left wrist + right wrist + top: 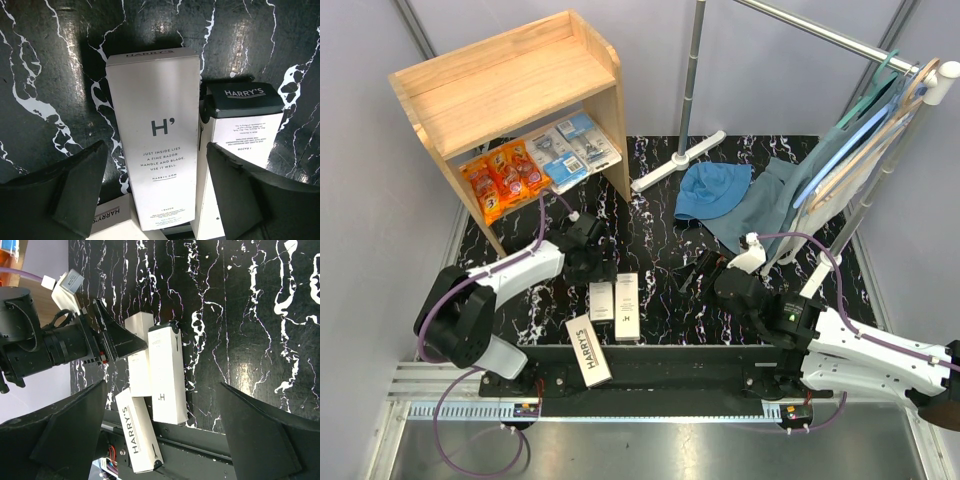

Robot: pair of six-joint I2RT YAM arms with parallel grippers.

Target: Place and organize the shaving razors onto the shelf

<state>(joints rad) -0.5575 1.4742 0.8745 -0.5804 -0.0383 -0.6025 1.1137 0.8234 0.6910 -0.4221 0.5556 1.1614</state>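
While the left gripper (pixel 156 144) straddles 1 white Harry's box (pixel 150 90), jaws apart, the right gripper (pixel 161 384) gapes empty above the marbled table (pixel 240 315).

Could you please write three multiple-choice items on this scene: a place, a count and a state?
1. Where on the shelf do the orange razor packs lie? A) top level B) lower level C) beside it
2. How many Harry's boxes lie on the table? A) two B) five C) three
3. How is the left pincer? A) open over a box B) shut on a box C) shut, empty
Answers: 1 B: they sit under the top board. 2 C: two side by side, one nearer the bases. 3 A: its fingers spread either side of a box.
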